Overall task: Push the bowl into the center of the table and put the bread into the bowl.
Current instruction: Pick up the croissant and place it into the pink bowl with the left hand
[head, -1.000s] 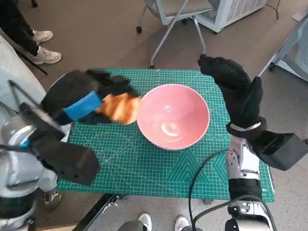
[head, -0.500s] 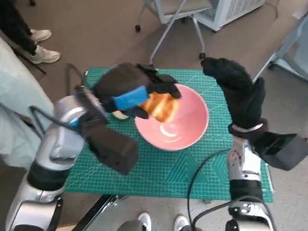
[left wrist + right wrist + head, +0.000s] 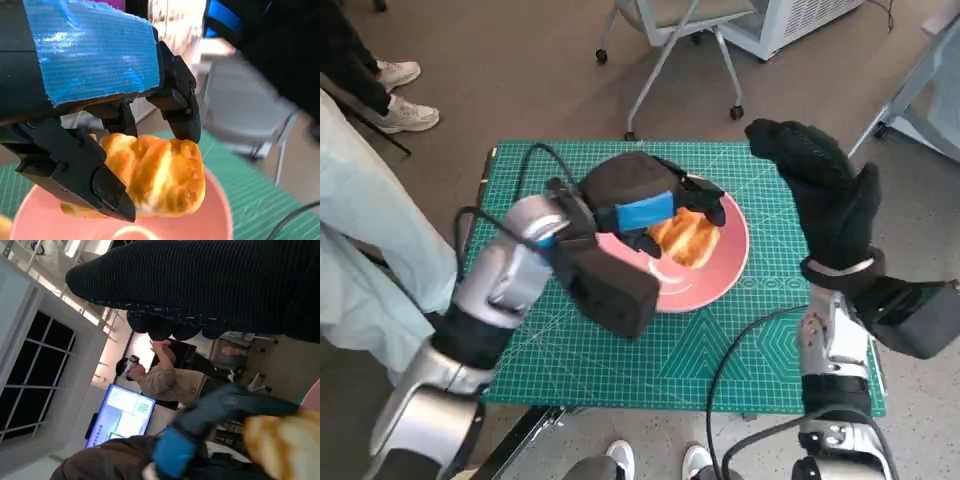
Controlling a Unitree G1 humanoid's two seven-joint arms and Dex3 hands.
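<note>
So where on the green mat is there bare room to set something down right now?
The mat is bare along its near edge, between the bowl and the robot, and at its far left corner. The middle is crowded: the left hand holds the bread over the bowl. The right hand hangs above the right edge.

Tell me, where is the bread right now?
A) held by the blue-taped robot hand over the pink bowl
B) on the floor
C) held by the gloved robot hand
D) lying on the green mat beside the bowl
A: the left robot hand grips the bread above the pink bowl.
</note>
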